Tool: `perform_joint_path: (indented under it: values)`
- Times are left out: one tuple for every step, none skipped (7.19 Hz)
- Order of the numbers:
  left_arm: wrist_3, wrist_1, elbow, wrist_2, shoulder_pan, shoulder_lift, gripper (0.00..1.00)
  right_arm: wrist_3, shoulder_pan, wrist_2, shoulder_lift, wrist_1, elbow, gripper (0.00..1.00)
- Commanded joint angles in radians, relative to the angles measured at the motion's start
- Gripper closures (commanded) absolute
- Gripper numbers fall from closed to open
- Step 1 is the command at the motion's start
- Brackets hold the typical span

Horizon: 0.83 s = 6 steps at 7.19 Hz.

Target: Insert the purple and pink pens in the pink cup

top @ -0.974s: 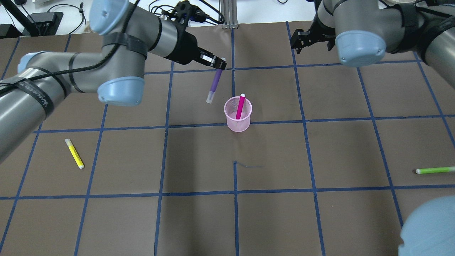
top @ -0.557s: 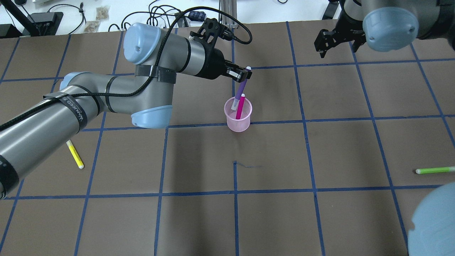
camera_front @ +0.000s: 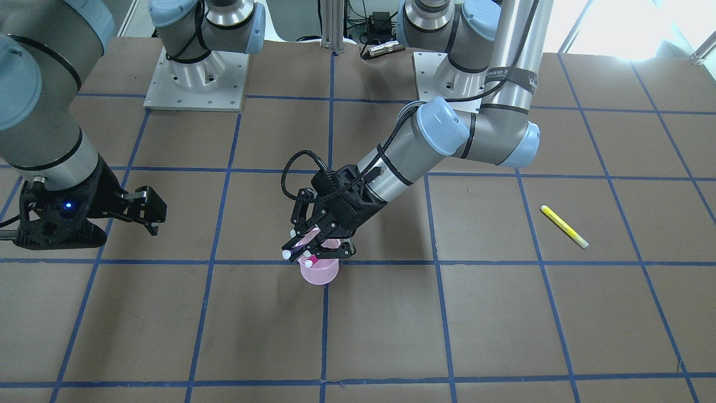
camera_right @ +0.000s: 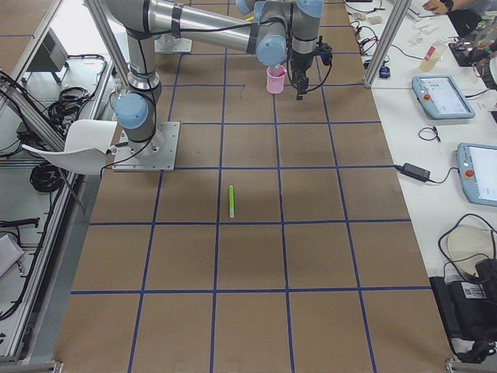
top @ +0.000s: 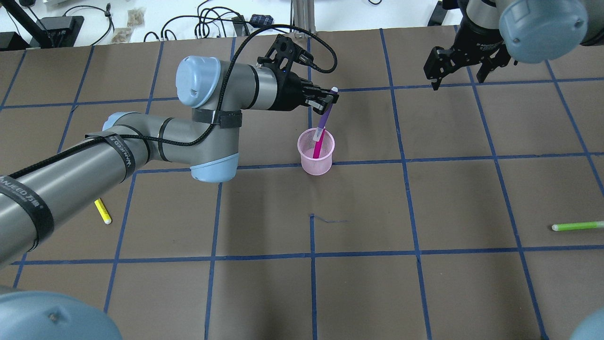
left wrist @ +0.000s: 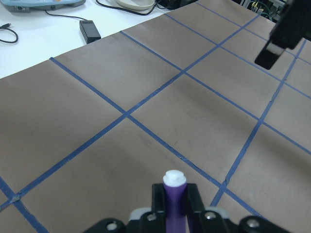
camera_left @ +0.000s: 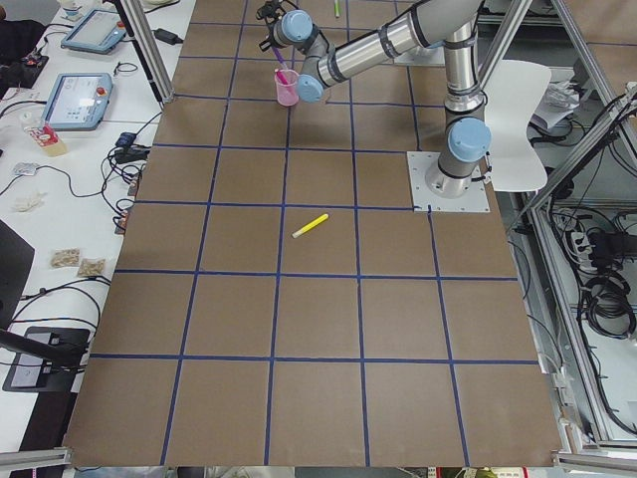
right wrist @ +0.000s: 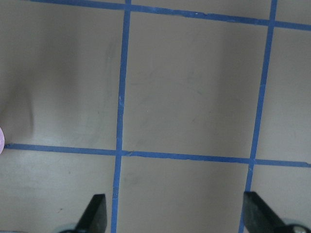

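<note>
Across from the robot, the front-facing camera is showing a brown table (camera_front: 503, 324) gridded with blue tape lines (camera_front: 503, 264), both arm bases bolted at its far edge. The left gripper (camera_front: 302, 254) is hanging right over the pink cup (camera_front: 321, 274), which is standing on a tape line near the middle. The right gripper (camera_front: 152, 211) is hovering well apart, fingers spread around nothing. A yellow marker (camera_front: 564, 226) is lying flat off to one side.

From overhead, the left gripper is pinching the top of the purple pen (top: 324, 117), jaws closed on it. The pen is tilting, its pale lower end sitting in the cup's mouth beside the pink pen (top: 317, 150), which is leaning inside the cup. A green pen (top: 578, 226) is lying at the picture's edge, and a white bench (top: 160, 12) strewn with black cables is running behind the table.

Both side views are taking in aluminium frame posts (camera_left: 142, 50), a white chair (camera_left: 518, 129) behind the robot and teach pendants (camera_right: 443, 95) on a white desk.

The left wrist camera is looking past the pen's white cap, clamped between two black fingers (left wrist: 156, 196). The right wrist camera is facing paper and tape, its fingertips (right wrist: 97, 213) standing wide apart and empty.
</note>
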Motion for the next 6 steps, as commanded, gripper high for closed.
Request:
perform_joint_path:
  values:
    - [-0.003, 0.027, -0.005, 0.008, 0.000, -0.024, 1.00, 0.016, 0.003, 0.003, -0.011, 0.021, 0.011, 0.00]
    - [0.006, 0.027, -0.007, 0.017, 0.000, -0.024, 0.01, 0.051, 0.007, 0.003, -0.013, 0.023, 0.011, 0.00]
    - [0.005, 0.021, -0.007, 0.018, 0.000, -0.019, 0.00, 0.068, 0.028, 0.001, -0.019, 0.024, 0.011, 0.00]
    - [0.005, 0.017, -0.005, 0.019, 0.000, -0.019, 0.00, 0.071, 0.035, 0.001, -0.019, 0.023, 0.009, 0.00]
    - [0.002, 0.004, -0.004, 0.019, 0.001, -0.001, 0.00, 0.071, 0.036, 0.001, -0.016, 0.018, 0.011, 0.00]
    - [-0.045, -0.046, 0.005, 0.021, 0.001, 0.015, 0.00, 0.070, 0.036, 0.001, -0.014, 0.017, 0.011, 0.00]
